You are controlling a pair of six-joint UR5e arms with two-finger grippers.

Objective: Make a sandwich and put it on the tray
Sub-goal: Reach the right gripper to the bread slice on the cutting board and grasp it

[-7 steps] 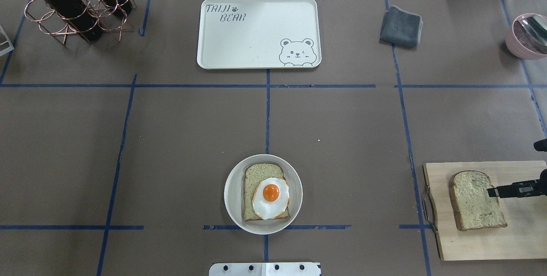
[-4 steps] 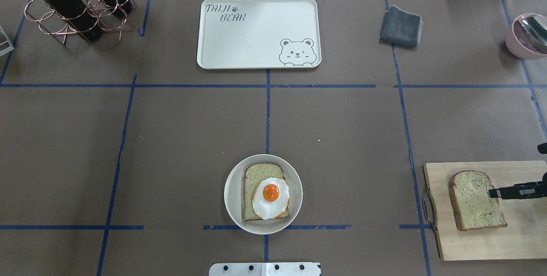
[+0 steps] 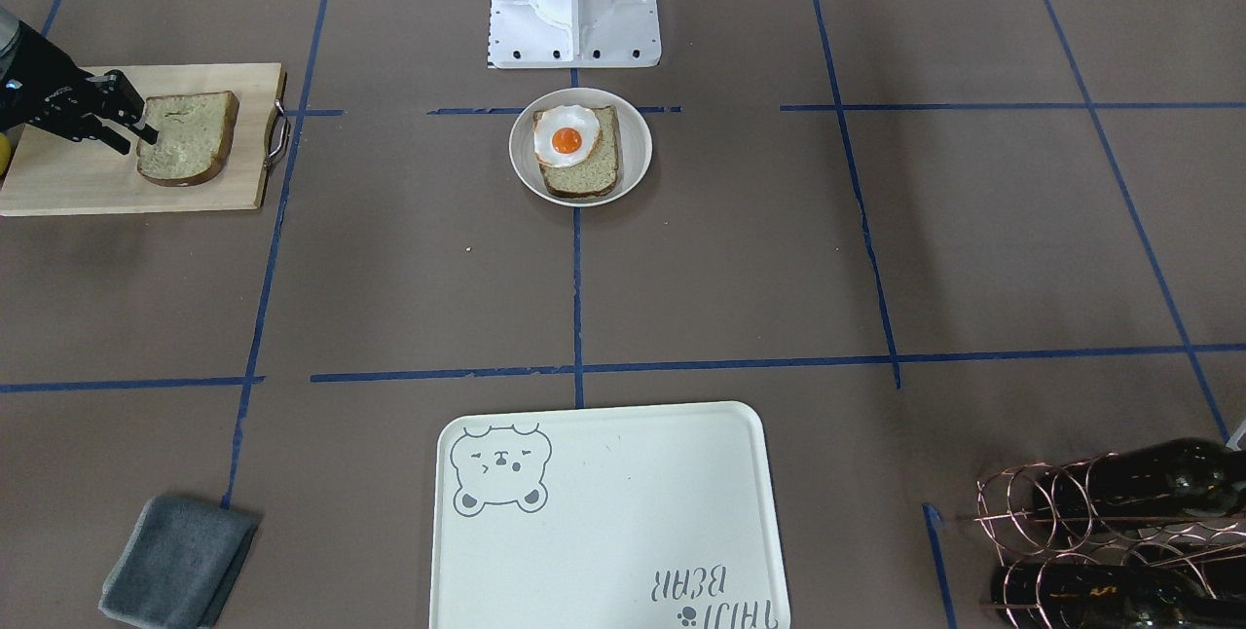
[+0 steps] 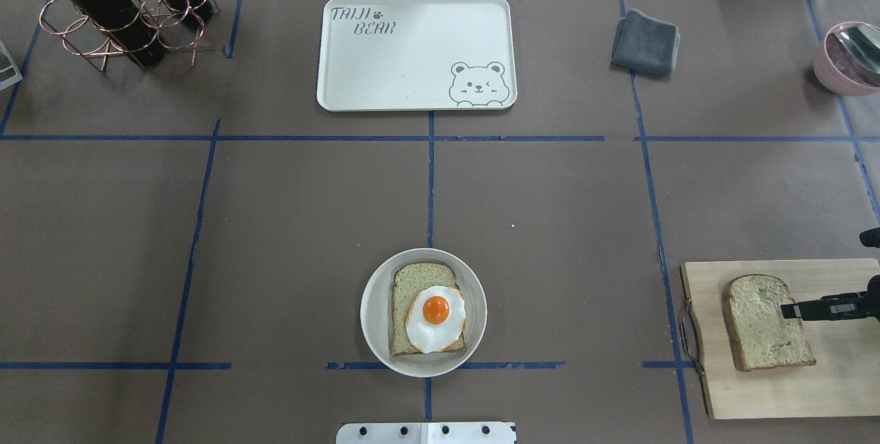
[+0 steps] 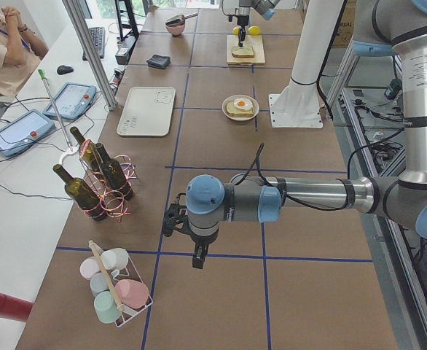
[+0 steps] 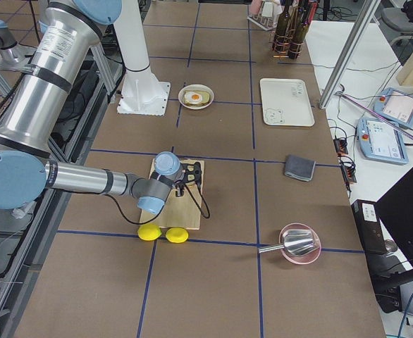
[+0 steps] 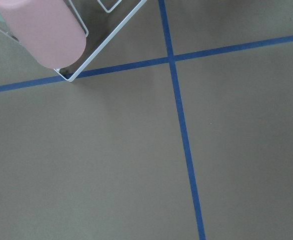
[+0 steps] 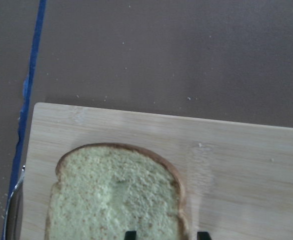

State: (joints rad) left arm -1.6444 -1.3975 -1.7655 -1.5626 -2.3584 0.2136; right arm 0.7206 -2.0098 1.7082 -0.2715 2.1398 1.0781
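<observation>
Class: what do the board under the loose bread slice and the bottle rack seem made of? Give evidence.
Board: probably pale unvarnished wood; matte, with faint grain streaks.
Bottle rack: thin metal wire, likely copper-coloured plating; it glints rose-gold.

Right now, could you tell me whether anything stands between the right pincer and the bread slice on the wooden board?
Nothing visible does. The right pincer hangs at the bread slice's edge, one fingertip over bread, the other over the bare board.
</observation>
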